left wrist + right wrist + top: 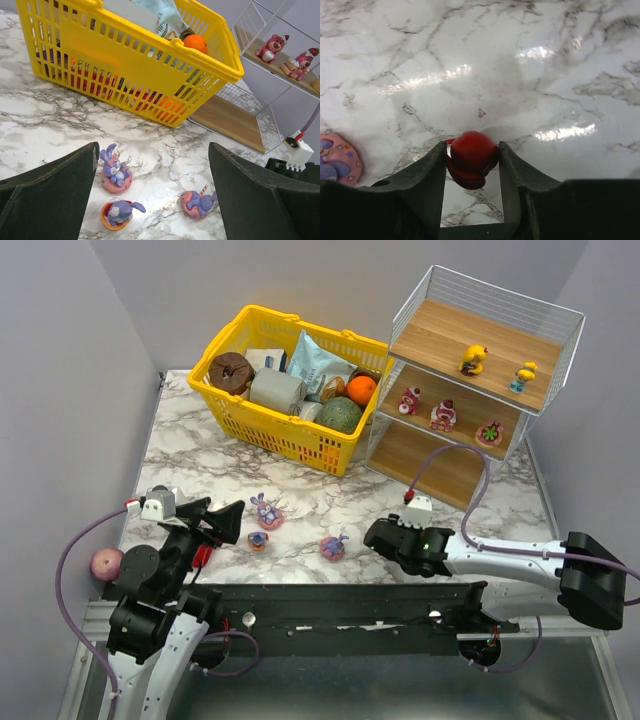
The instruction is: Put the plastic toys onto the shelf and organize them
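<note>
A small red toy (471, 159) sits between the fingers of my right gripper (471, 148), which is shut on it just above the marble table. In the top view the right gripper (383, 537) is right of a purple bunny on a pink ring (333, 547). Two more bunnies (266, 512) (258, 540) lie in front of my left gripper (226, 517). It stands wide open with nothing between its fingers, and both bunnies show near its left finger (116, 172) (119, 212). The shelf (440, 340) holds two yellow ducks (473, 360) on top and three red-pink figures (441, 415) on the middle board.
A yellow basket (262, 426) full of groceries stands at the back, just left of the shelf. A pink ball (105, 563) lies at the table's left edge beside the left arm. The shelf's bottom board (425, 462) is bare.
</note>
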{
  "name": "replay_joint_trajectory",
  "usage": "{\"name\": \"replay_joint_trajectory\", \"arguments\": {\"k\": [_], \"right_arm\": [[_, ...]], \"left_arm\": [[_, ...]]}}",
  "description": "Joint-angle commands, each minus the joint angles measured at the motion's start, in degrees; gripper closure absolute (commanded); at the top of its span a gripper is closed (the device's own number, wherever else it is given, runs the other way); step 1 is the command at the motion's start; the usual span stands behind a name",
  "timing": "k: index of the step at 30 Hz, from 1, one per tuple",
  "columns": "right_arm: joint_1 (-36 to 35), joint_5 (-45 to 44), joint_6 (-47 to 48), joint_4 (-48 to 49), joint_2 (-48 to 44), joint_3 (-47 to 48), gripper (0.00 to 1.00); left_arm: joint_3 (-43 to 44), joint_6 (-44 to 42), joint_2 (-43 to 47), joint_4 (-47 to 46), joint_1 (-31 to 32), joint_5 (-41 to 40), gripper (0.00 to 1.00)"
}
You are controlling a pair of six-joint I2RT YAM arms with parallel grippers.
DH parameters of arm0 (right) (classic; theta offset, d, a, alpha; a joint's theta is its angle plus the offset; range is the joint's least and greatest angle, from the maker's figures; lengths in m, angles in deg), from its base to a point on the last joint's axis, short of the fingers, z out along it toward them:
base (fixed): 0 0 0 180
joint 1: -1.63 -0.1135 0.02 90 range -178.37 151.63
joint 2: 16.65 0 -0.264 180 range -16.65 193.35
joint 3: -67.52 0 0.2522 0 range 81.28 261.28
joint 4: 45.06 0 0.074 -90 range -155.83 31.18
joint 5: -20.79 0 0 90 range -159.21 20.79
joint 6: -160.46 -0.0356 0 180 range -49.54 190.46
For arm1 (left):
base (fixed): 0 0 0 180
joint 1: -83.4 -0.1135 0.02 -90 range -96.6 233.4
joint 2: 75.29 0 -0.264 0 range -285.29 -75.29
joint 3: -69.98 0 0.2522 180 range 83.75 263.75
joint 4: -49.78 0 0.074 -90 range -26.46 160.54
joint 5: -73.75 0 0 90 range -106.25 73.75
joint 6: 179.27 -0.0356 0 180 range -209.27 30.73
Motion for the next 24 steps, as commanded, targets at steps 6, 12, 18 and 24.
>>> {"name": "replay_joint_trajectory", "arguments": {"k": [6,12,18,24], "right_arm": [[2.74,3.86,30.32,18.35,3.47,3.12,0.63],[4.86,10.02,33.32,19.69,8.12,4.34,0.61],[4.94,12.04,33.14,20.31,11.29,5.57,0.54],[4.95,11.69,32.88,20.39,10.77,5.40,0.30]], "left_arm": [[-0.09,-0.04,0.46,0.59,0.15,-0.10,0.01],[0.00,-0.04,0.46,0.67,0.15,-0.10,0.01],[0.09,-0.04,0.37,0.76,0.15,-0.10,0.01],[0.09,-0.04,0.37,0.68,0.15,-0.10,0.01]]}}
